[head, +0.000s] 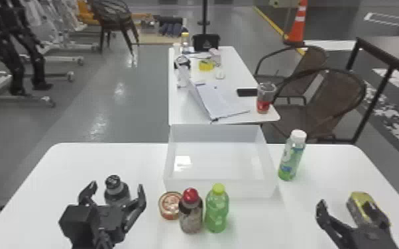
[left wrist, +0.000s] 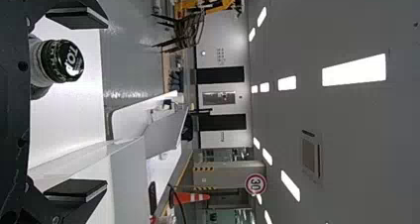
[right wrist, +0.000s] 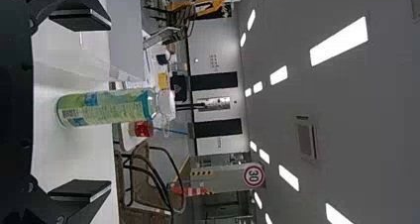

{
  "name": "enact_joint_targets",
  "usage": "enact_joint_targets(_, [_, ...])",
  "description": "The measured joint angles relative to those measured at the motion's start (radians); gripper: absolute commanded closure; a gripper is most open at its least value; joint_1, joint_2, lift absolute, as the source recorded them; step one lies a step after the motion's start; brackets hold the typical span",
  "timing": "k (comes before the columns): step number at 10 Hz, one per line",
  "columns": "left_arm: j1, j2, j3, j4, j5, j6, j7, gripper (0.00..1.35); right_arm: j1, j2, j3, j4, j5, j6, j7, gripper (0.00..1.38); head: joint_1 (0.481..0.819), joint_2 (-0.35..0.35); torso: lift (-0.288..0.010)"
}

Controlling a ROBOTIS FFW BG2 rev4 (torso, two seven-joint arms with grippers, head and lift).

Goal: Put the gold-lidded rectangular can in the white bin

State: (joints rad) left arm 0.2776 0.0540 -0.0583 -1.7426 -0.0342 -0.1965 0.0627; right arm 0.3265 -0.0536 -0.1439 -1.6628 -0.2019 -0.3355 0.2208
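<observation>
Can (head: 358,200) on table (head: 66,162), outside bin (head: 220,188), near right gripper (head: 346,205). Right gripper: wide, unloaded. Left gripper (left wrist: 106,104): wide, unloaded. Status: grasp and placement not done. Remaining, as judged: grip can, lift, transfer, release in bin.

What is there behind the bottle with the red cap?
Behind the red-capped bottle, a round container shows partly at left, with the white bin farther back. The bottle hides the container's right edge.
</observation>
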Motion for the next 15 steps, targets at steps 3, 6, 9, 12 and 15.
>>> enact_joint_targets(3, [0.003, 0.001, 0.0, 0.0, 0.003, 0.005, 0.0, 0.16, 0.001, 0.0, -0.126, 0.052, -0.005, -0.003, 0.088, 0.16, 0.549, 0.0, -0.1])
enact_joint_targets(6, [0.004, 0.0, 0.001, 0.0, 0.008, 0.011, 0.0, 0.16, -0.014, -0.001, -0.222, 0.128, -0.05, 0.021, 0.227, 0.16, 0.549, 0.0, -0.1])
enact_joint_targets(9, [0.006, -0.002, 0.002, 0.0, 0.01, 0.016, -0.001, 0.16, -0.045, -0.002, -0.334, 0.176, -0.031, 0.096, 0.355, 0.16, 0.549, 0.0, -0.1])
enact_joint_targets(12, [0.008, -0.004, 0.005, 0.0, 0.015, 0.019, -0.001, 0.16, -0.053, -0.003, -0.395, 0.237, -0.057, 0.111, 0.385, 0.18, 0.549, 0.0, -0.1])
enact_joint_targets(15, [0.011, -0.016, 0.014, 0.001, 0.017, 0.024, -0.015, 0.16, -0.07, -0.017, -0.401, 0.32, -0.071, 0.092, 0.39, 0.23, 0.549, 0.0, -0.1])
